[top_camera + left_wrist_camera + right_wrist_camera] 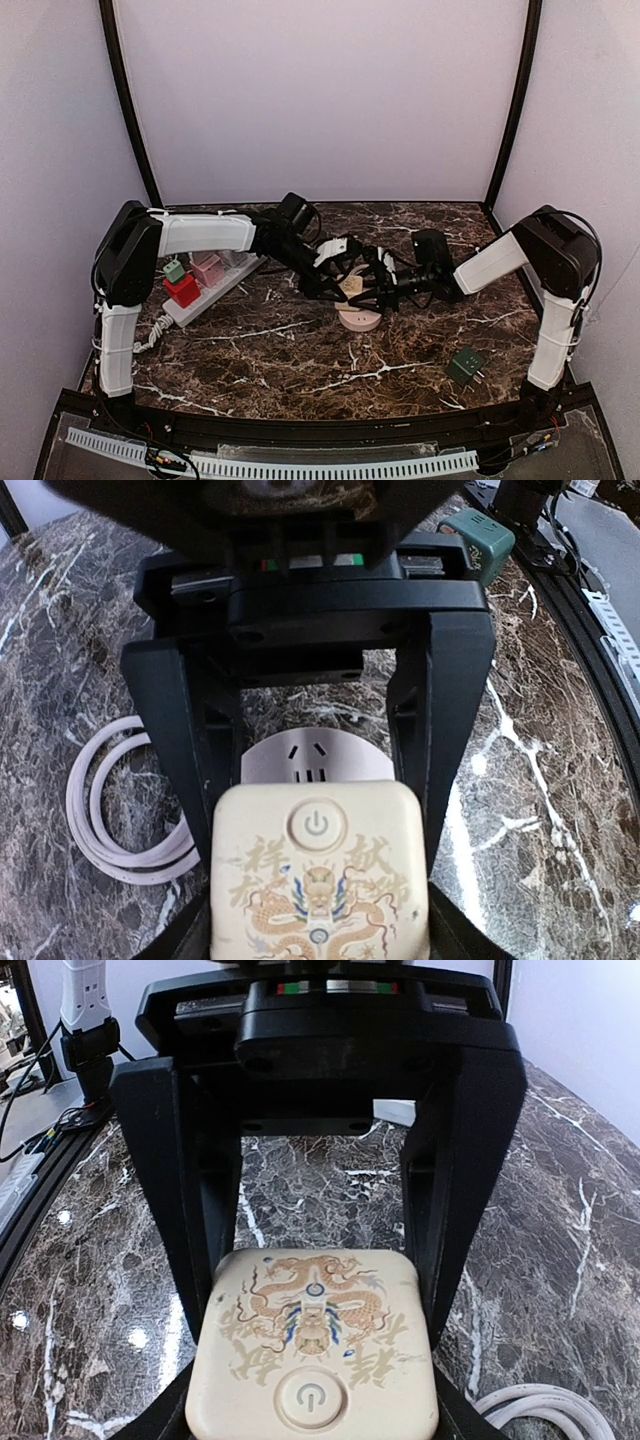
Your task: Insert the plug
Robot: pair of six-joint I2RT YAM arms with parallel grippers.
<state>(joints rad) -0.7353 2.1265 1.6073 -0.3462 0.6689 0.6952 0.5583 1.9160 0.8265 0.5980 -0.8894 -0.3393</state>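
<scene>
The left hand [318, 905] is letting go and the right hand [312, 1385] is clamping one cream plug [352, 287] over one round socket [315, 760]; one green plug [466, 365] is lying apart.

Top cam's up high at the near side, looking down over the whole table [260, 360]. Wrist cams sit right up close, both seeing the cream plug [318, 880] from opposite sides.
</scene>
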